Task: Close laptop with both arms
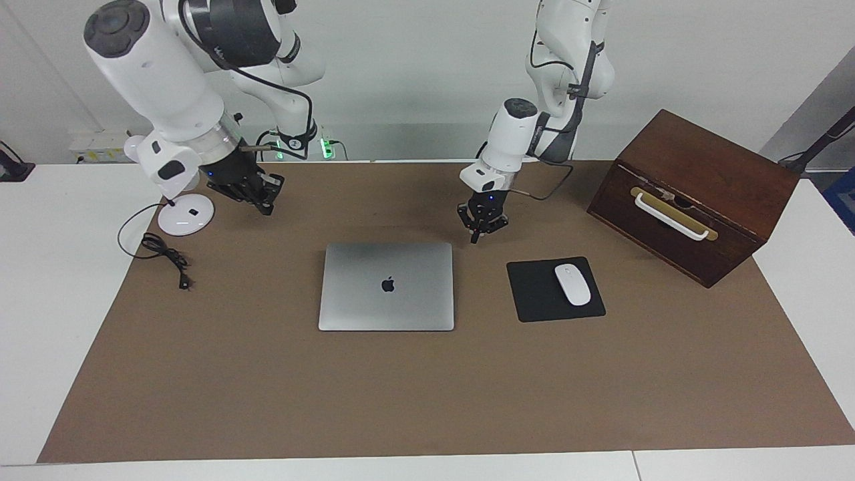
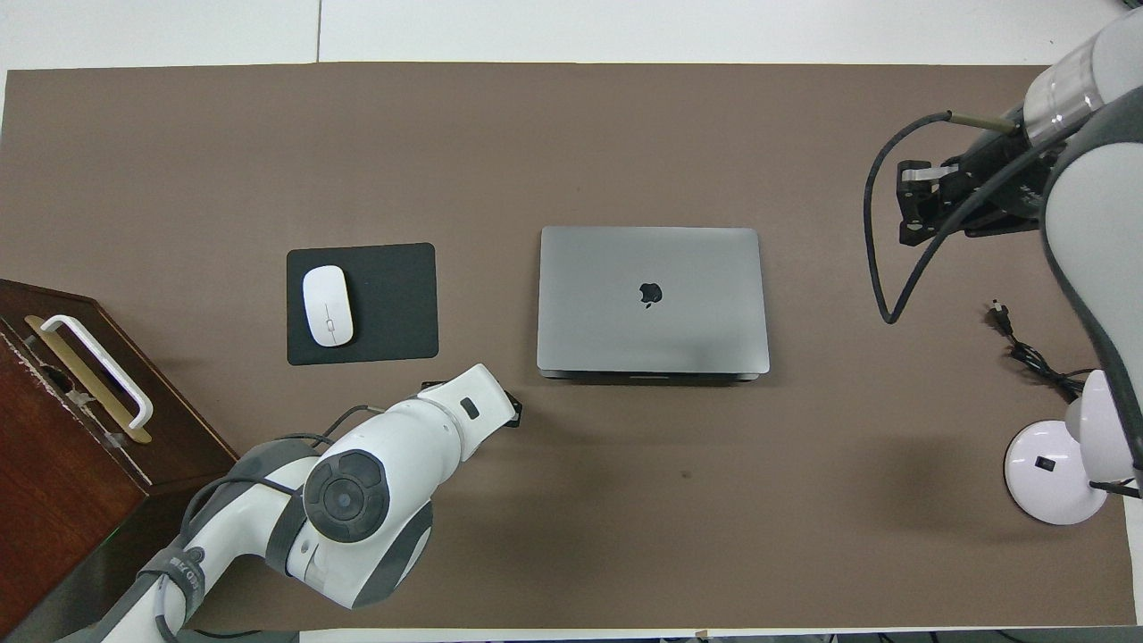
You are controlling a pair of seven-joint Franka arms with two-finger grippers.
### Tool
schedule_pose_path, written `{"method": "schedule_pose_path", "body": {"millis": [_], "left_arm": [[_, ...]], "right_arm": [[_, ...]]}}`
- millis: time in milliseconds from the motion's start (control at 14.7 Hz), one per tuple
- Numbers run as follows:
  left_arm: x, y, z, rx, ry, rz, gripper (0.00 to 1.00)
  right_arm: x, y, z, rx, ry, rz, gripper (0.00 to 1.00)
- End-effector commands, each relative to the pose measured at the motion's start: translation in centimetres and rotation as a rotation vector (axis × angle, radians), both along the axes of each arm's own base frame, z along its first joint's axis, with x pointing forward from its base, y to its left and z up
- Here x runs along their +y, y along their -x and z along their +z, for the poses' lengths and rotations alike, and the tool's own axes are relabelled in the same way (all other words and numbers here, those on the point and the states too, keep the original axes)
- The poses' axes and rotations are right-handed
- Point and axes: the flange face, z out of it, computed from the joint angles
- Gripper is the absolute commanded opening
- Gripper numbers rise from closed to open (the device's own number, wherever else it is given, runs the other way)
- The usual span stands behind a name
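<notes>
The laptop lies shut flat in the middle of the desk, so the job looks done, and the left gripper and right gripper, both pinched closed and holding nothing, hang clear of its edges, the left one only just.

Silver-grey laptop, closed, lid flat with the dark apple logo facing up. It lies square on the brown mat at mid-table. Two white jointed arms with dark joint covers: left gripper low just beside the laptop's corner nearest the robots, fingertips together; right gripper well apart from it, raised near the right arm's end of the table.
</notes>
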Motion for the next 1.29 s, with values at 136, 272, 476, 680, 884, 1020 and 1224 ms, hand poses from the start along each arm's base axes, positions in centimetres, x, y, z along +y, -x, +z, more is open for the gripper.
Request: {"method": "schedule_pose_path", "body": {"millis": [136, 272, 476, 680, 884, 1020, 1224], "left_arm": [[0.3, -2.0, 3.9, 0.112, -0.052, 0.026, 0.00], [1.3, -3.7, 5.8, 0.152, -0.073, 0.043, 0.00], [2.6, -5.3, 7.8, 0.184, -0.088, 0.059, 0.16], [4.5, -6.3, 9.0, 0.170, -0.075, 0.099, 1.00], [7.5, -7.9, 10.8, 0.143, -0.054, 0.160, 1.00], [10.0, -9.1, 12.5, 0.129, -0.040, 0.212, 1.00], [15.4, -11.2, 15.9, 0.134, -0.030, 0.321, 1.00]], "right_arm": [[-3.3, 3.2, 1.7, -0.116, 0.015, 0.101, 0.00], [-3.7, 5.0, 1.5, -0.119, 0.030, 0.118, 0.03], [-4.3, 5.2, 1.0, -0.111, 0.061, 0.144, 0.38], [-7.1, 4.6, 1.3, -0.137, 0.105, 0.187, 1.00], [-9.0, 4.2, 1.7, -0.182, 0.120, 0.214, 1.00], [-9.4, 4.3, 1.9, -0.183, 0.135, 0.218, 1.00], [-9.5, 4.3, 2.2, -0.187, 0.141, 0.225, 1.00]]}}
